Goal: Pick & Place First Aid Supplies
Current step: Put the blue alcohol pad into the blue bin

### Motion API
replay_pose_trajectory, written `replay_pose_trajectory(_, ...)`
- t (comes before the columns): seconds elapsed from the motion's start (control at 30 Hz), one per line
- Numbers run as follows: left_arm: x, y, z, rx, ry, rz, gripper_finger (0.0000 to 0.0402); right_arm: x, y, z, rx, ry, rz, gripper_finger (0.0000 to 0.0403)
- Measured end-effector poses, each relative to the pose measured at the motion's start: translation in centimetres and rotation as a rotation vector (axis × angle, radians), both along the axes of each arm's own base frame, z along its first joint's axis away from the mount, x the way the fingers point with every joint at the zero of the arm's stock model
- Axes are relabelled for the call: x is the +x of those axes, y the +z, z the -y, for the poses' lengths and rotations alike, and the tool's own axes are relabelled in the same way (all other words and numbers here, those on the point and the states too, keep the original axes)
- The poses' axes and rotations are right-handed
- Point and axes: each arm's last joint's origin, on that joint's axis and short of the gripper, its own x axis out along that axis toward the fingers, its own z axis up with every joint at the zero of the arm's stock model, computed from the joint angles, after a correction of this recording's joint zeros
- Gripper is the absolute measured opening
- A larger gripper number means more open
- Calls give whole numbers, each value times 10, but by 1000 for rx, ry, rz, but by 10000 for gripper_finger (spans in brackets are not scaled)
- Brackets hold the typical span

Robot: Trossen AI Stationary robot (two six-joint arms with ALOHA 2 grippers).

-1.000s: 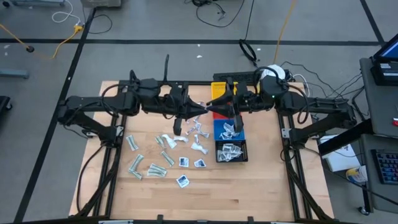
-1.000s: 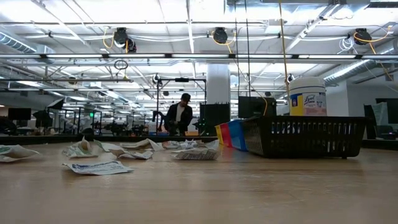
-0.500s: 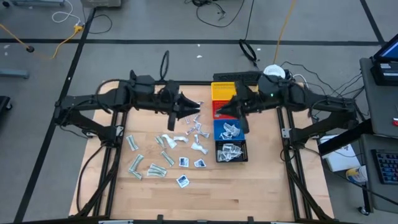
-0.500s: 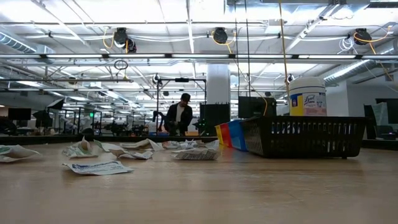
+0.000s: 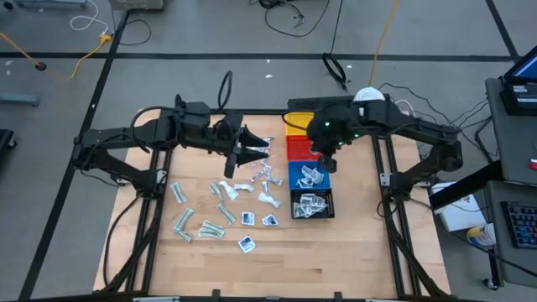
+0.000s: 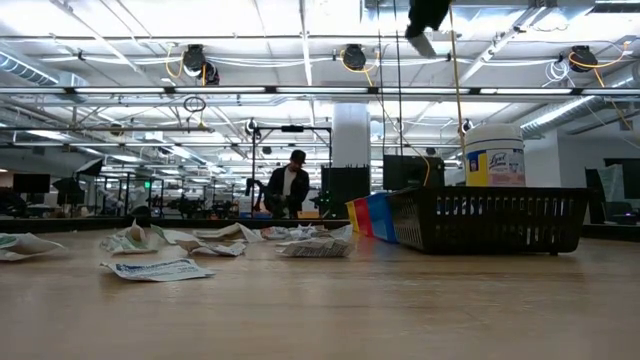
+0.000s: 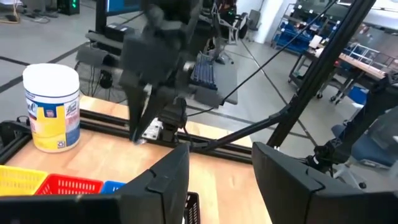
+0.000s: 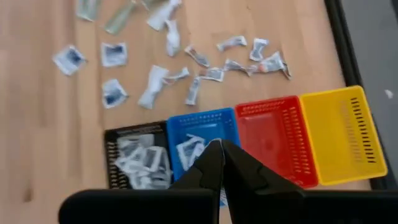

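Nearest on the bench [image 5: 319, 260], roughly twenty first aid supplies [image 5: 226, 210] lie scattered left of the bins; the count is unsure where they overlap. More packets fill the black bin [image 5: 311, 204] and the blue bin [image 5: 307, 175]. Beyond stand one red bin [image 5: 295, 148] and one yellow bin [image 5: 297, 123], four bins in a row. The right hand [image 8: 219, 163], fingers together and empty, hangs over the blue and red bins. The left hand [image 5: 254, 148], fingers apart, hovers above the farthest packets. One white jar [image 7: 52, 107] stands behind.

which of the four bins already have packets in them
Two: the blue bin and the black bin at the row's end hold white packets. The red bin and yellow bin look empty.
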Motion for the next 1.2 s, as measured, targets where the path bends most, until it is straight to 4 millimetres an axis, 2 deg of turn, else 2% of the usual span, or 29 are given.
replay_pose_trajectory(0.13, 0, 0, 0, 1, 0, 0, 178, 9, -34, 2, -4, 11, -56, 0)
replay_pose_trajectory(0.33, 0, 0, 0, 1, 0, -1, 181, 19, -103, 4, -10, 4, -126, 0)
replay_pose_trajectory(0.5, 0, 0, 0, -13, 2, -3, 182, 19, -155, 2, 7, 7, -115, 0)
replay_pose_trajectory(0.7, 0, 0, 1, -22, 0, -4, 182, 11, -202, -7, 36, 40, -84, 0)
replay_pose_trajectory(0.8, 0, 0, 1, -24, -1, -5, 182, 7, -215, -9, 26, 56, -82, 2)
replay_pose_trajectory(0.9, 0, 0, 1, -26, 0, -8, 182, 8, -216, -9, 7, 93, -73, 23)
replay_pose_trajectory(1.0, 0, -1, 1, -27, 0, -15, 182, 9, -214, -8, 7, 91, -68, 65)
replay_pose_trajectory(1.2, -1, -6, 3, -42, -63, -64, 182, 14, -205, -6, -1, 86, -34, 175)
